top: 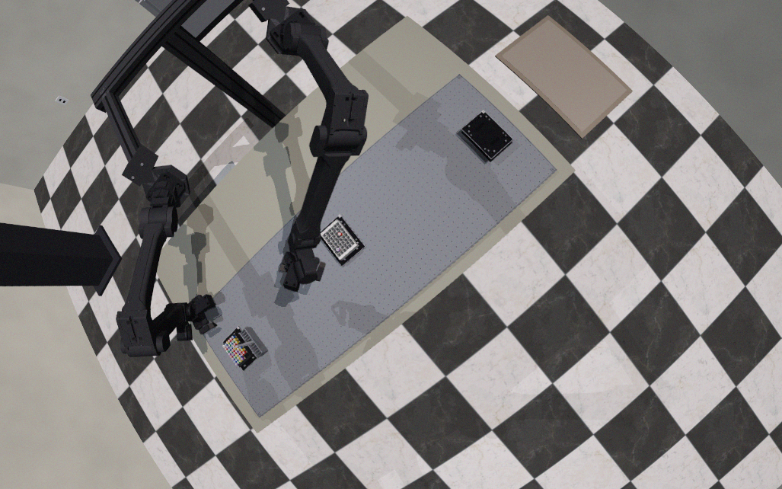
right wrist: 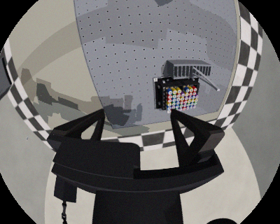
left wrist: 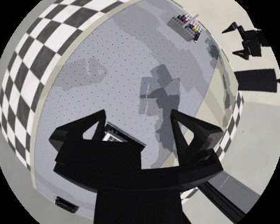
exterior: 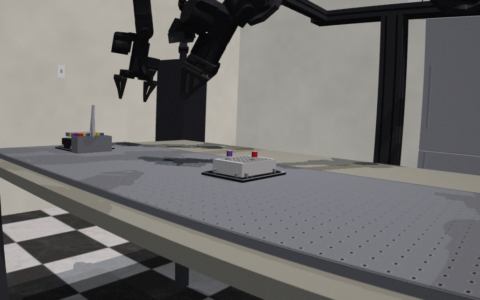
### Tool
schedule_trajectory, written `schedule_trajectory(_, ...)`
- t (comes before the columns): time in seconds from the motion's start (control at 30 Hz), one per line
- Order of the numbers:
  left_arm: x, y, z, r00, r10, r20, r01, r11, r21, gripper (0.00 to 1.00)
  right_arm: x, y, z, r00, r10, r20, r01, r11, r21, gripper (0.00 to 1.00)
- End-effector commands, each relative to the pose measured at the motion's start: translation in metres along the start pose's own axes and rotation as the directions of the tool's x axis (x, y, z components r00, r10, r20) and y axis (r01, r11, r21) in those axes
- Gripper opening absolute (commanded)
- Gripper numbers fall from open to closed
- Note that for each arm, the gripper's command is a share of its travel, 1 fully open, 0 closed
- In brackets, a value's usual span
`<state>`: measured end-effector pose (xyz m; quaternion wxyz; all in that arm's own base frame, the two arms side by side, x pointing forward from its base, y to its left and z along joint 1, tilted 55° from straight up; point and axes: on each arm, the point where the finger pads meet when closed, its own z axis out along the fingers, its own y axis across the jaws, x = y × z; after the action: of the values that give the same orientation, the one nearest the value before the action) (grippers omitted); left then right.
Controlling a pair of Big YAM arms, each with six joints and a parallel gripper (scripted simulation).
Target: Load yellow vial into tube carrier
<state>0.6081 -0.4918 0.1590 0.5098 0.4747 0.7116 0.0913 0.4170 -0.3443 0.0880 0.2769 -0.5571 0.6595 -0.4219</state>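
Observation:
The vial rack R1 [top: 237,350] is black and full of coloured caps, at the table's near-left end; it also shows in the right wrist view [right wrist: 177,94]. I cannot single out the yellow vial in D8. The grey holder H1 [exterior: 90,143] stands beside R1 with the forceps T1 [exterior: 92,121] upright in it. The white tube carrier TC [top: 341,240] sits in its black nest mid-table, holding a purple vial [exterior: 229,153] and a red vial [exterior: 254,153]. My left gripper [top: 299,273] is open and empty, high beside TC. My right gripper [top: 202,315] is open and empty, high, short of R1.
A black square plate [top: 486,135] sits at the table's far end. A brown mat [top: 563,74] lies on the floor beyond it. A black gantry frame [exterior: 390,74] stands behind the table.

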Motion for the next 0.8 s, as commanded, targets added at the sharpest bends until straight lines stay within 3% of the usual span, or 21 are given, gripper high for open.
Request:
schedule_trajectory(0.0, -0.007, 0.000, -0.003, 1.000, 0.000, 0.011, 0.000, 1.000, -0.001, 1.00, 0.001, -0.001, -0.002, 1.000, -0.001, -0.004, 0.001, 1.000, 0.003, 1.00)
schedule_trajectory(0.53, -0.007, 0.000, -0.003, 1.000, 0.000, 0.011, 0.000, 1.000, -0.001, 1.00, 0.001, -0.001, -0.002, 1.000, -0.001, -0.004, 0.001, 1.000, 0.003, 1.00)
schedule_trajectory(0.57, -0.011, 0.003, -0.004, 1.000, -0.003, 0.019, 0.003, 1.000, -0.006, 1.00, -0.012, -0.005, -0.004, 0.999, 0.031, 0.010, -0.031, 1.000, -0.003, 0.24)
schedule_trajectory(0.77, -0.011, 0.003, -0.004, 1.000, -0.003, 0.019, 0.003, 1.000, -0.006, 1.00, -0.033, -0.014, -0.007, 0.989, 0.144, 0.017, -0.144, 0.990, -0.012, 0.24)
